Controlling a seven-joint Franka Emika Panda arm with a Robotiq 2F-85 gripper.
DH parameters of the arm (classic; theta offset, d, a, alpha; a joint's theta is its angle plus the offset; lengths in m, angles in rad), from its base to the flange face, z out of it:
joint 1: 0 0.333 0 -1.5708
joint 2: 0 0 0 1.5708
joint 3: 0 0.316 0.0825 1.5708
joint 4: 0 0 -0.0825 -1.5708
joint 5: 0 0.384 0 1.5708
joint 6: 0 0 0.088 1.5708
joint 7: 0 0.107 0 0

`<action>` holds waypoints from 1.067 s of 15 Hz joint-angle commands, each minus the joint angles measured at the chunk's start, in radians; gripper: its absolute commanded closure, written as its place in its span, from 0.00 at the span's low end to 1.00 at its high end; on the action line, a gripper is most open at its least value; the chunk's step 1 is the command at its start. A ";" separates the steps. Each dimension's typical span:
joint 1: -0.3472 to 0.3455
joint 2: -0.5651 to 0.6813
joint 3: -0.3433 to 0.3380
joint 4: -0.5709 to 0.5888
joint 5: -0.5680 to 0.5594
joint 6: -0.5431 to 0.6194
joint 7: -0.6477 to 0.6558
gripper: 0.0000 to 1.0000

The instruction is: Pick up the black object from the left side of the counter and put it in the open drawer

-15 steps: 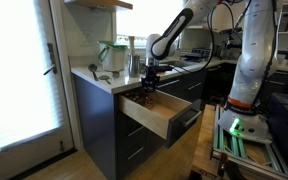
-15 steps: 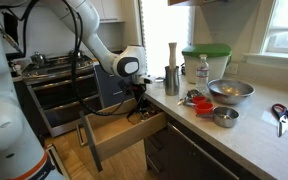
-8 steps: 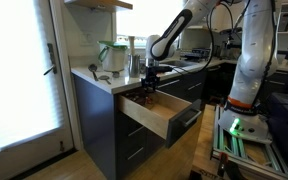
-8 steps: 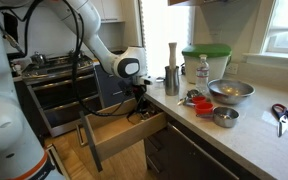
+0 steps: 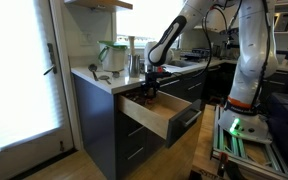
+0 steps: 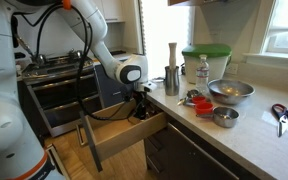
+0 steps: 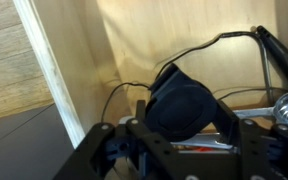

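Change: against the frames of a moment ago, the gripper (image 6: 139, 103) is found slightly lower over the drawer (image 6: 119, 140), with the upper arm swung a little; the drawer itself is unmoved.
Jaws: in the wrist view they appear pinched on the black object (image 7: 179, 100), which fills the space between them; contact is judged, not plainly seen.
Black object: held at the gripper (image 7: 179, 130), inside the drawer's outline, above its light wooden floor (image 7: 164, 40). It is not resolved in either exterior view.
Meaning for task: pick-up and carry are judged done; only lowering and release are left.
Caution: thin dark cords are seen trailing across the drawer floor near the object; whether they belong to it cannot be told.
Surface: the counter (image 6: 254, 130) carries a white jug with a green lid (image 6: 206, 62), a metal bowl (image 6: 231, 92), a red item (image 6: 204, 103) and scissors (image 6: 284, 113), all well apart from the gripper (image 5: 149, 88).
Room: a kitchen; a bright window (image 5: 19, 70) is seen beside the counter (image 5: 109, 82), and the drawer (image 5: 184, 122) is pulled well out.
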 commanded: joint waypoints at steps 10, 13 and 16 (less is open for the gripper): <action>0.113 0.137 -0.090 0.097 -0.076 -0.028 0.222 0.58; 0.131 0.159 -0.112 0.120 -0.104 -0.051 0.268 0.58; 0.133 0.186 -0.112 0.150 -0.110 -0.082 0.280 0.58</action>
